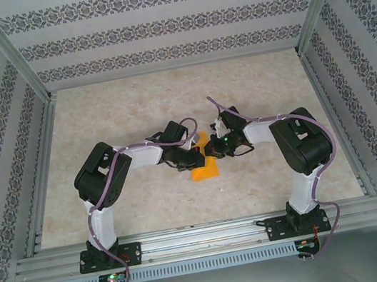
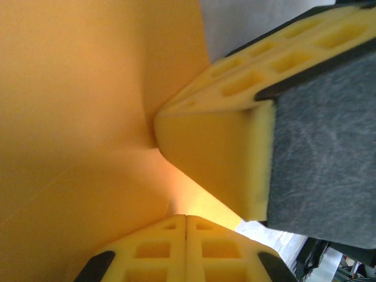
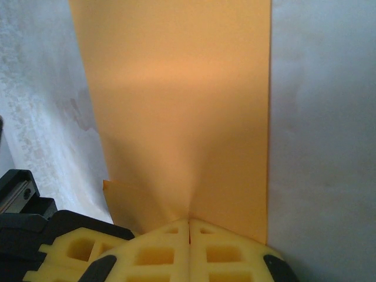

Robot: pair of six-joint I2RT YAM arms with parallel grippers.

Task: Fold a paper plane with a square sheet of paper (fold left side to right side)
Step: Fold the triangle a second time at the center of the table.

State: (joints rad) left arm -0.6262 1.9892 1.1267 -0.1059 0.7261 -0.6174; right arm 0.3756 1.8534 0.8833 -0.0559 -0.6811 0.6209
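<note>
The square sheet of paper (image 1: 204,169) is orange and lies partly lifted on the table between the two arms. My left gripper (image 1: 193,159) meets it from the left and my right gripper (image 1: 220,149) from the right. In the left wrist view the paper (image 2: 76,117) curves up, and my left gripper (image 2: 186,216) is shut on its edge, with the right gripper's yellow finger (image 2: 217,147) close in front. In the right wrist view my right gripper (image 3: 189,221) is shut on the paper (image 3: 176,88), which puckers at the tips. A lower layer's corner (image 3: 120,197) pokes out left.
The marbled beige table (image 1: 133,114) stretches around the paper. Patterned walls and aluminium posts (image 1: 12,58) enclose it on three sides. A metal rail (image 1: 204,236) runs along the near edge by the arm bases. The left gripper's finger (image 3: 70,252) sits beside the right one.
</note>
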